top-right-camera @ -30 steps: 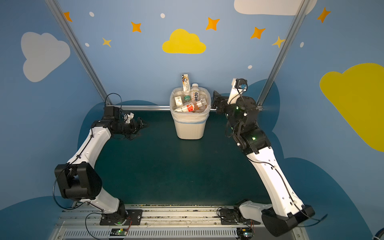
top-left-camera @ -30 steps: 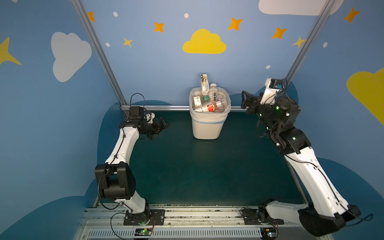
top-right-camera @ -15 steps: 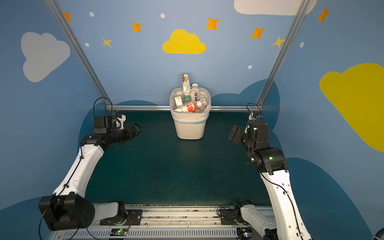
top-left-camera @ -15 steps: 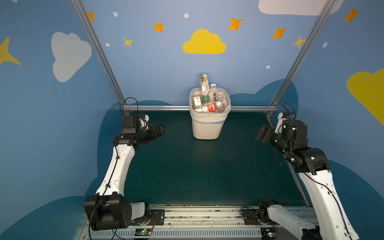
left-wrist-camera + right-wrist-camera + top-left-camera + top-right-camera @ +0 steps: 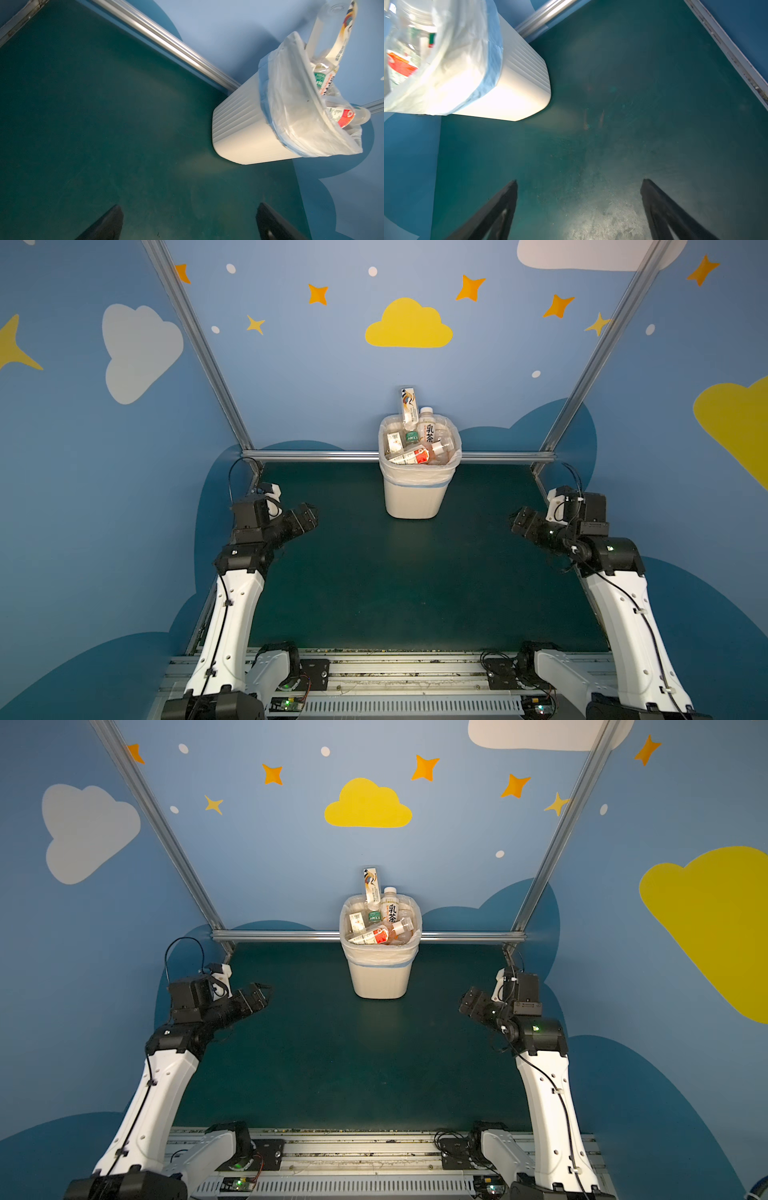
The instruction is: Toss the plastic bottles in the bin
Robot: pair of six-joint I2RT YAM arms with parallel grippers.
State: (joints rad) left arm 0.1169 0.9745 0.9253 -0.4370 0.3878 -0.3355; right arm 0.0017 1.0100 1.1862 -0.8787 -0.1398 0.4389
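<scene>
Cream-white bin [image 5: 415, 493] at the far edge of the surface [image 5: 395, 572] brims with plastic bottles [image 5: 417, 439]. The wrist views show left gripper [image 5: 189, 204] and right gripper [image 5: 579, 180] spread wide, empty, well apart from it.

The bin [image 5: 415, 497], bottles [image 5: 428, 431] heaped above its rim, blocks the middle of the table's [image 5: 395, 572] far edge; open surface elsewhere.
</scene>
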